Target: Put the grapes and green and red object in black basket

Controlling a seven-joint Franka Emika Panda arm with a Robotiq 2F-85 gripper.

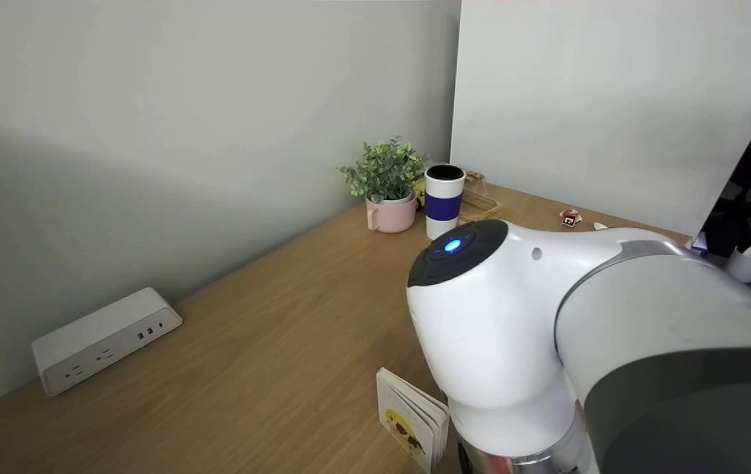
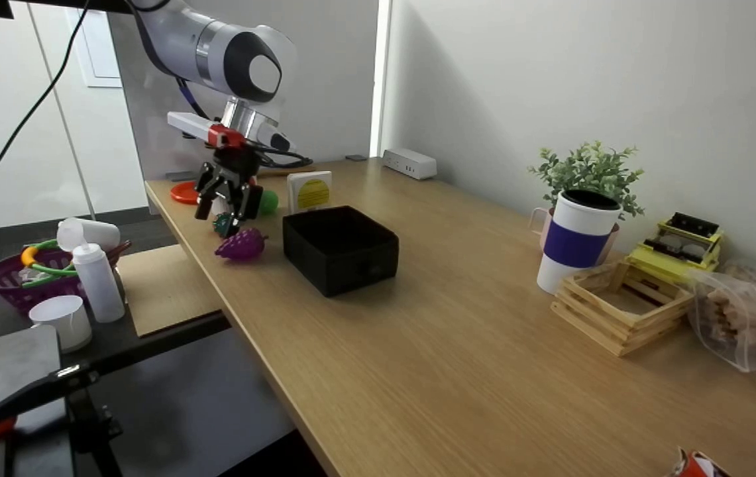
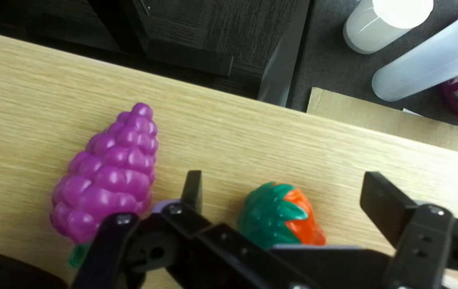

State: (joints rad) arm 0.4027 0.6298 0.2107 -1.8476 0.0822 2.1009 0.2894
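In the wrist view, the grapes (image 3: 110,172), a purple bunch, lie on the wooden table left of my gripper (image 3: 283,184). The jaws stand wide apart, one on each side of the green and red object (image 3: 281,216), with visible space on both sides of it; its lower part is hidden by the gripper. An exterior view has the gripper (image 2: 218,216) low over the table, the green and red object (image 2: 221,225) partly behind its fingers. The grapes (image 2: 243,245) rest between it and the black basket (image 2: 361,268), whose visible inside is dark. Robot arm and framing hide all three in an exterior view.
A board book (image 2: 310,192) and a green ball (image 2: 269,202) are behind the basket; an orange-red plate (image 2: 184,193) sits farther back. The table edge (image 3: 229,94) runs close by the fruit. A tumbler (image 2: 576,238) and wooden crate (image 2: 623,308) stand along the wall side.
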